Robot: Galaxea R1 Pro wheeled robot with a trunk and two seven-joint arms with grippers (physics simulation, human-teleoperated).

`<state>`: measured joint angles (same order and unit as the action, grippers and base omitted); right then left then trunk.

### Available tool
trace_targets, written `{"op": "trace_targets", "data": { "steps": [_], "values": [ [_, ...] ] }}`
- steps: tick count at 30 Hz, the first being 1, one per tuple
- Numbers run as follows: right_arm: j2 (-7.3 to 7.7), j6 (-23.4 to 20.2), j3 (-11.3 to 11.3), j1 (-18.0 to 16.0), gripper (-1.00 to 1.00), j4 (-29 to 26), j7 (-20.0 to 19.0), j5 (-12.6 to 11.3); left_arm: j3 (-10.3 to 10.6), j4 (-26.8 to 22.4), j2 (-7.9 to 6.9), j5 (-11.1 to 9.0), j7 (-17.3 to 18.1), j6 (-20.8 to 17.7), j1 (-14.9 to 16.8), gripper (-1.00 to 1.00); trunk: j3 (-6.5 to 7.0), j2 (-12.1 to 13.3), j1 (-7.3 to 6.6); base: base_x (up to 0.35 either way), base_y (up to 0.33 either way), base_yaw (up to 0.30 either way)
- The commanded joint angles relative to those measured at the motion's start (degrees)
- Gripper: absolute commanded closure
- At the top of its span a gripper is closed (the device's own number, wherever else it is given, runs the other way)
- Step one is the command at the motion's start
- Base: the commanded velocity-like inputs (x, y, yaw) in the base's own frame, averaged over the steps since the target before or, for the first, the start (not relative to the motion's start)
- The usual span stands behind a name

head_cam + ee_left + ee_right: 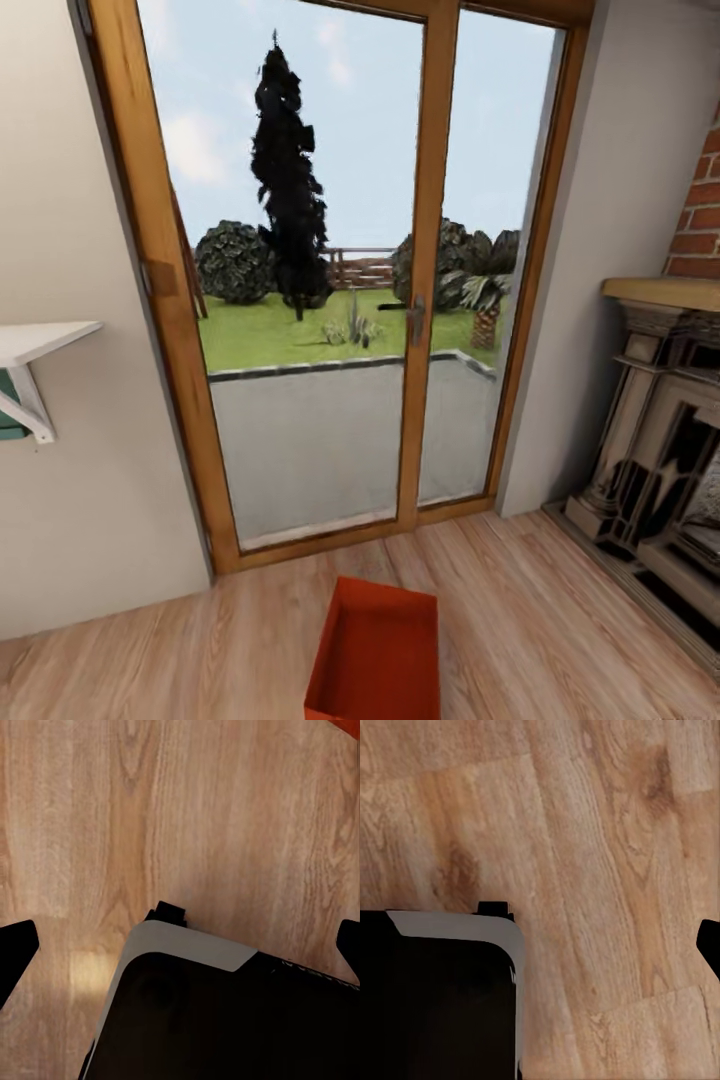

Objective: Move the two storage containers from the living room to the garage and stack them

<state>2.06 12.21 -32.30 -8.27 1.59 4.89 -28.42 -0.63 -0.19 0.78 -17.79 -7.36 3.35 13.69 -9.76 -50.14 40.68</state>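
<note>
L gripper jaws wide apart; both wrists point down.

Black base, pale grey rim

Ahead I see a tall dark cypress and round bushes on the lawn, with a wooden fence behind. At my left, a white bracket shelf juts from the wall.

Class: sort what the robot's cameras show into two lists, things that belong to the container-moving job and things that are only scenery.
Job:
container, on the wood floor
left gripper, open above the floor
right gripper

Scenery:
garden doors
fireplace
brick chimney
white shelf
</note>
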Motion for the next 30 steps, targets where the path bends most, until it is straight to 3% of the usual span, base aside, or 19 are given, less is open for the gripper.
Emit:
{"op": "trace_targets", "data": {
  "steps": [1, 15, 21, 30],
  "values": [
    [-0.04, 0.27, -0.48, -0.08, -1.00, 0.17, 0.04, -0.42, -0.05, -0.01, 0.01, -0.22, -0.11, 0.17, 0.02, -1.00, -0.08, -0.06, 0.03, 0.247, 0.277, -0.245],
    [-0.03, 0.27, -0.48, -0.08, -1.00, 0.17, 0.05, -0.42, -0.07, 0.00, 0.01, -0.22, -0.15, 0.17, 0.02, -1.00, -0.08, -0.06, 0.03, 0.255, 0.253, -0.245],
    [-0.03, 0.27, -0.48, -0.08, -1.00, 0.17, 0.09, -0.42, -0.07, -0.03, 0.01, -0.25, -0.14, 0.25, 0.02, -1.00, -0.08, -0.06, 0.03, 0.210, 0.060, -0.154],
    [0.03, 0.28, -0.63, -0.08, -1.00, 0.17, -0.83, -0.24, -0.07, -0.08, 0.10, -0.27, -0.19, 0.35, 0.02, -1.00, -0.08, -0.06, 0.03, 0.021, 0.004, -0.013]
  ]
}}
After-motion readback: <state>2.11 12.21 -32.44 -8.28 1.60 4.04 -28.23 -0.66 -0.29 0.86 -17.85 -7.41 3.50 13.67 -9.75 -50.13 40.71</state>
